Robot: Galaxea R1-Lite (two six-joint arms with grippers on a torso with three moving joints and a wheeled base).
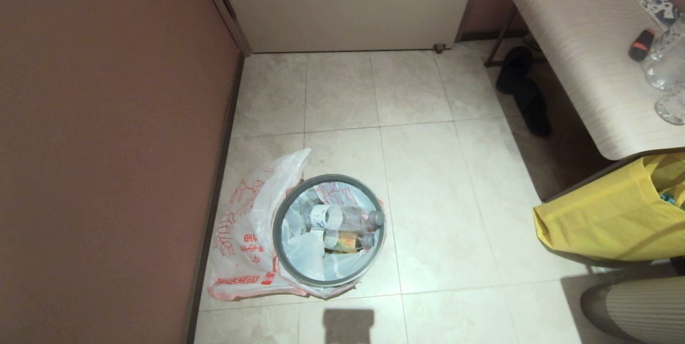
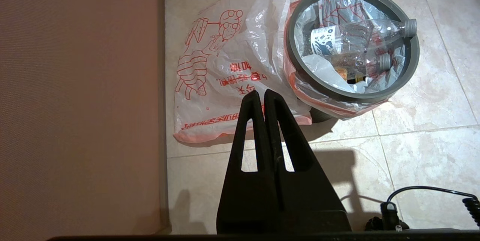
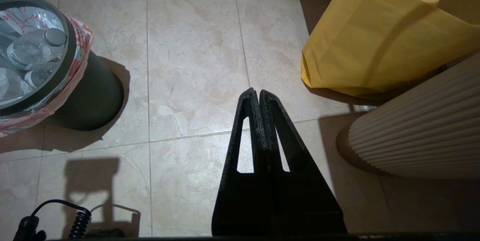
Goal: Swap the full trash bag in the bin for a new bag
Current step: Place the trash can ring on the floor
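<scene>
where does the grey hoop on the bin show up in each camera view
Head view: grey hoop low, left of centre, on top of the bin.
Left wrist view: upper right, beyond the shut left gripper.
Right wrist view: cut off at the left edge.
Shared landmark: the grey-capped bottle inside it.

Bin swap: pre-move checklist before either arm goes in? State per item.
1. Full trash bag still lining the bin, its edge folded out under the grey hoop: ok, nothing removed yet.
2. Bottles lie inside the bag, one cap resting at the hoop: not ok, could snag or spill on lifting.
3. New bag on the floor between bin and wall, touching the bin: ok, visible, but crumpled.
4. Left gripper shut, empty, above the new bag's near edge: ok.
5. Right gripper shut, empty, over bare floor between bin and yellow bag: ok.
6. Hoop loose or clamped: cannot tell.
</scene>
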